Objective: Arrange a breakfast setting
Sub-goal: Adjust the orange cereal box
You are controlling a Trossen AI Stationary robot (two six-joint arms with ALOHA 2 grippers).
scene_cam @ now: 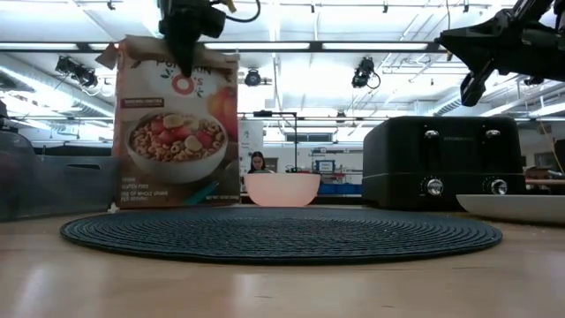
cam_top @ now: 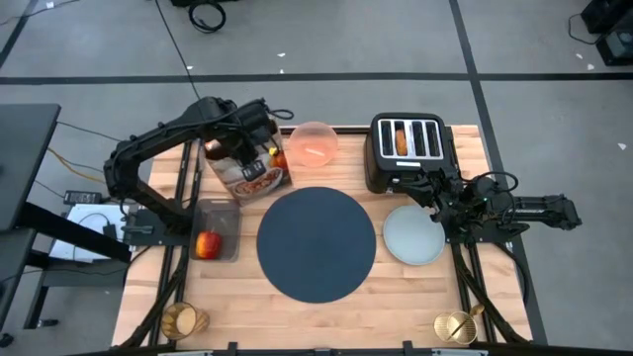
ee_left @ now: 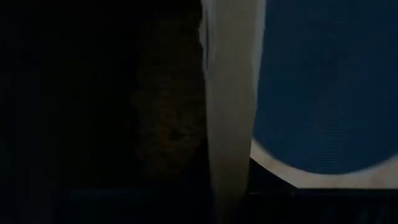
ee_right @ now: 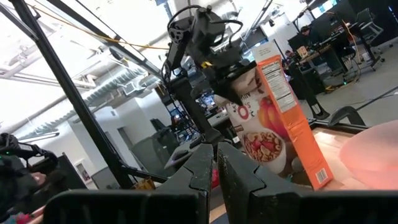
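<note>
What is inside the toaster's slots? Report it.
A browned bagel sits in one slot of the black toaster. The other three slots look dark and empty from above, but their depths are hidden.

Cereal box (ee_right: 273,118) — left gripper (ee_right: 233,68) clamped on top.

Bright ceiling strip lights (scene_cam: 353,46) glare; left wrist view nearly black
</note>
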